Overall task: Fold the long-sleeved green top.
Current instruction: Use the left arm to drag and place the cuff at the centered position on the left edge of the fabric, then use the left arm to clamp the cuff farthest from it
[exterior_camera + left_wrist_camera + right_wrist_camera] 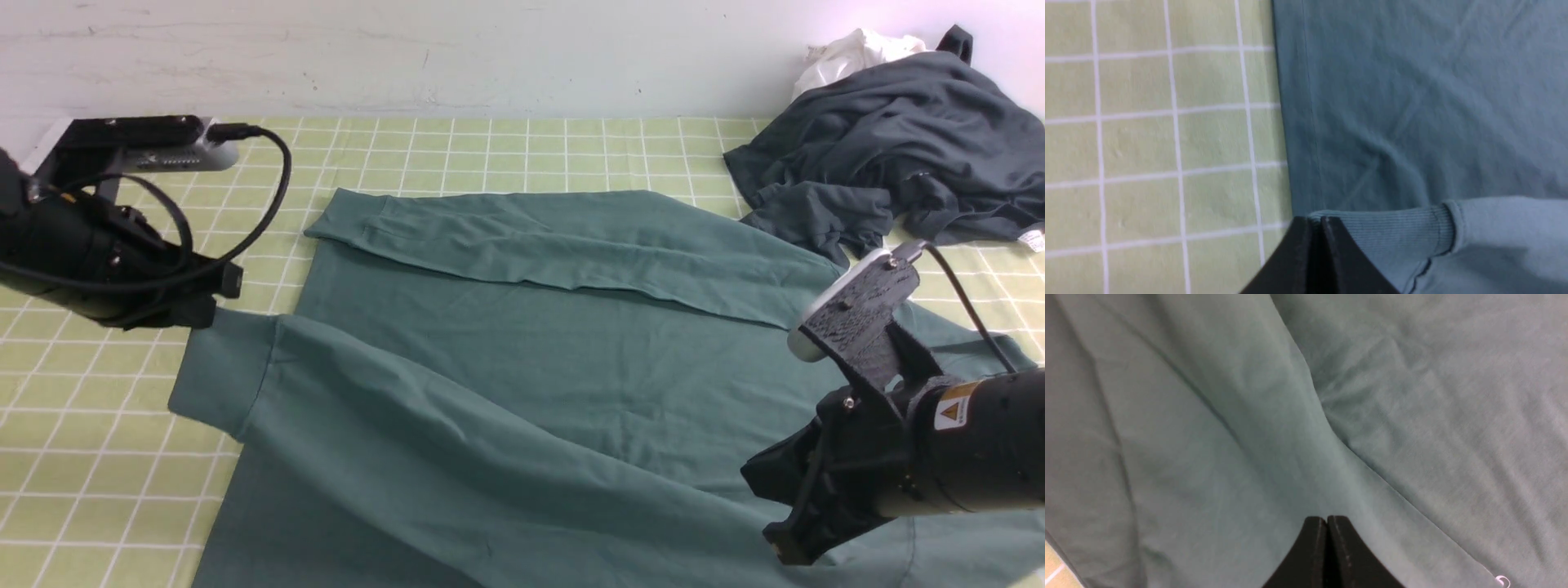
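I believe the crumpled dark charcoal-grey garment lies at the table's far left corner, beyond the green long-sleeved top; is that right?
Not quite: the crumpled dark charcoal-grey garment lies at the far right corner of the green-checked table, beyond the dull teal-green long-sleeved top; the front view shows it.

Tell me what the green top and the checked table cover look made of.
The green top: soft matte knit, likely cotton jersey; it drapes in creases and its cuff is finely ribbed. The table cover: faintly pebbled sheet, perhaps vinyl or coated cloth.
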### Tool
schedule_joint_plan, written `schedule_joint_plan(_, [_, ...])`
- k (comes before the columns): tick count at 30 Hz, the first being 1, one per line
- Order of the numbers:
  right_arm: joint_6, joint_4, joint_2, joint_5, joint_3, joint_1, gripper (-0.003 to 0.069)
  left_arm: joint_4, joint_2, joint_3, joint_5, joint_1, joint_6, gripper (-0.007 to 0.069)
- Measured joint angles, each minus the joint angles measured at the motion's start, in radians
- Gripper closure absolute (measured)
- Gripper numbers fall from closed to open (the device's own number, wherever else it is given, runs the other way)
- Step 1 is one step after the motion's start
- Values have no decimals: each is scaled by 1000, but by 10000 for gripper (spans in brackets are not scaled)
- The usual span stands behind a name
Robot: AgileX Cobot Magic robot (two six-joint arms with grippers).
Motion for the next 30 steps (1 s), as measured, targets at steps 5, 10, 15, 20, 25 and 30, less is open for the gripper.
schedule_joint_plan(5, [0, 0, 0, -5, 0, 0, 669, 0, 228, -207, 16, 0, -1, 616])
schedule_joint_plan(10, [0, 0, 0, -10, 0, 0, 669, 2, 423, -429, 90, 0, -1, 481])
schedule_joint_plan(15, [0, 0, 0, -24, 0, 0, 669, -31, 590, -669, 93, 0, -1, 241])
schedule_joint_plan(20, [0, 0, 0, -40, 0, 0, 669, -100, 744, -871, 89, 0, -26, 164])
schedule_joint_plan(25, [0, 0, 0, -47, 0, 0, 669, -103, 891, -1033, 95, 0, -134, 190])
schedule_joint_plan(30, [0, 0, 0, -52, 0, 0, 669, -103, 944, -1092, 118, 0, -177, 300])
